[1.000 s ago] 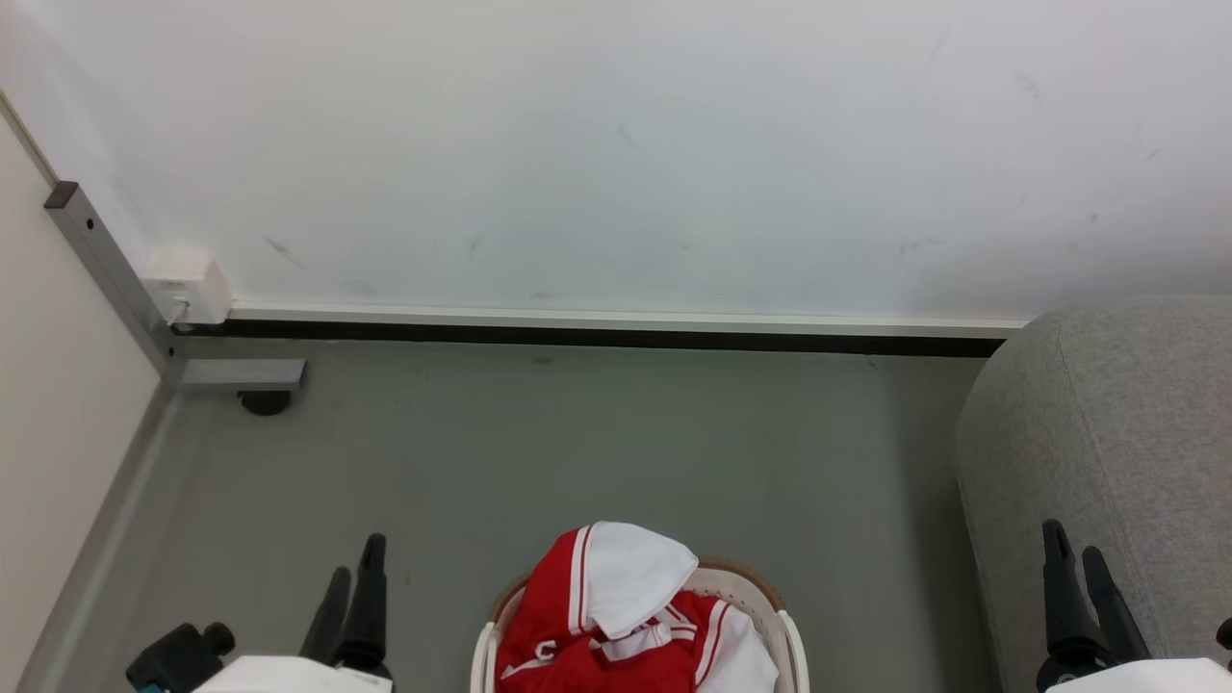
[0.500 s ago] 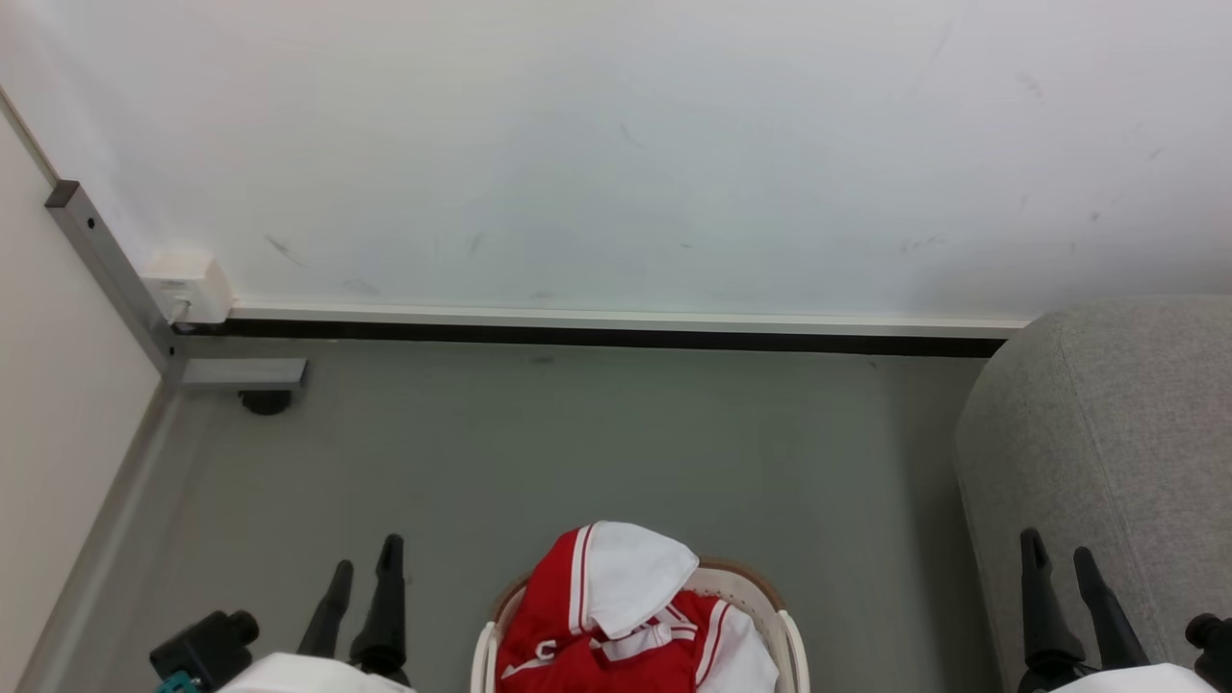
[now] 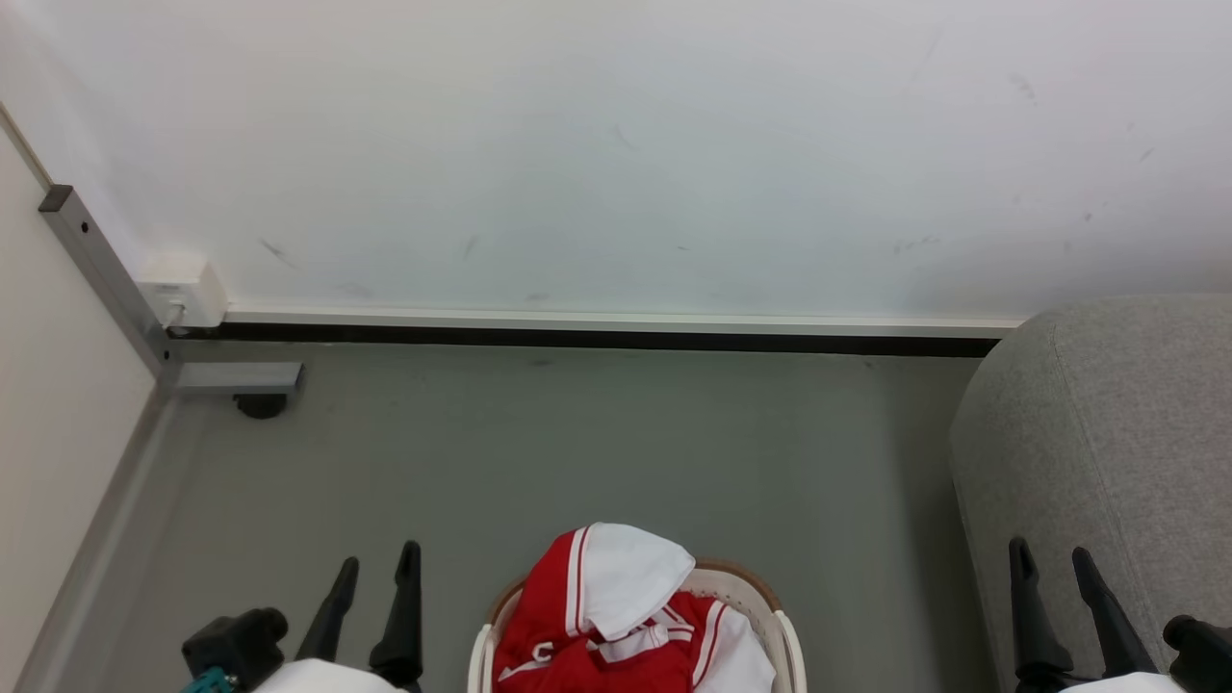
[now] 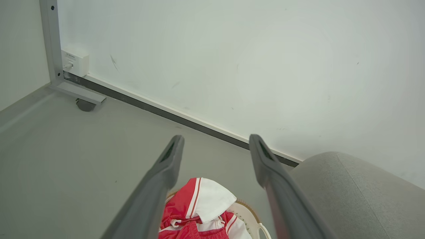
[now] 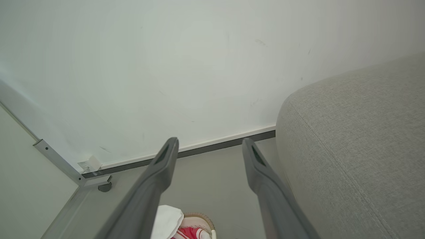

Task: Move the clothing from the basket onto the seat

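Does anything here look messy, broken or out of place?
Nothing is broken or spilled. The clothing is heaped above the rim of the basket, one white fold sticking up, and the wall carries a few faint scuff marks.

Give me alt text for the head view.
Red-and-white clothing heaped in a white basket on the grey floor, between the open left tool and open right tool. A grey sofa stands at right, a white wall behind.
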Robot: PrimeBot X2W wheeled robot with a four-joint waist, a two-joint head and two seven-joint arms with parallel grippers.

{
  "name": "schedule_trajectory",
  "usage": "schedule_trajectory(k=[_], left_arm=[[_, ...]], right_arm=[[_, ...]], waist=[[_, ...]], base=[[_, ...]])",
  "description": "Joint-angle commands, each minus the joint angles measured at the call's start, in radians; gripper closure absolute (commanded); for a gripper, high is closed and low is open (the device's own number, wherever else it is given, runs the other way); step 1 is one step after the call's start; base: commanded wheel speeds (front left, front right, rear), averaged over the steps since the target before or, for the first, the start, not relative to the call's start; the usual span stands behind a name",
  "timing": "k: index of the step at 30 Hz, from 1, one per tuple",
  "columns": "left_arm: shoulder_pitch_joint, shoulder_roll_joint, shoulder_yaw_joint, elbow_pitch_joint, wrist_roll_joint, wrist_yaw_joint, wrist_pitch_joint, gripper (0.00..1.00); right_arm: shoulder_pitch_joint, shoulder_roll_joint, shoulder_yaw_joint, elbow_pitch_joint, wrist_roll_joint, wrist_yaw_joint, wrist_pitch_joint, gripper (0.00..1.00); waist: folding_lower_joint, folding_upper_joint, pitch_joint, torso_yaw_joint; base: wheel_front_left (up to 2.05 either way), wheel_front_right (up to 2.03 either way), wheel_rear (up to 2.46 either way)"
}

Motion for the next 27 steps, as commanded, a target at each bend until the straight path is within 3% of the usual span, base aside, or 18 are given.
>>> schedule_trajectory(k=[1, 27], left_arm=[[-0.001, 0.013, -0.003, -0.011, 0.030, 0.006, -0.008, 0.00], [0.016, 0.036, -0.053, -0.021, 0.274, 0.035, -0.070, 0.00]], right_arm=[[0.004, -0.008, -0.001, -0.005, -0.026, -0.001, -0.008, 0.00], [0.001, -0.007, -0.003, 0.025, -0.235, -0.002, -0.069, 0.00]], waist=[[0.0000, 0.0000, 0.000, 0.000], [0.0000, 0.0000, -0.001, -0.003]], base=[[0.00, 0.00, 0.00], [0.00, 0.00, 0.00]])
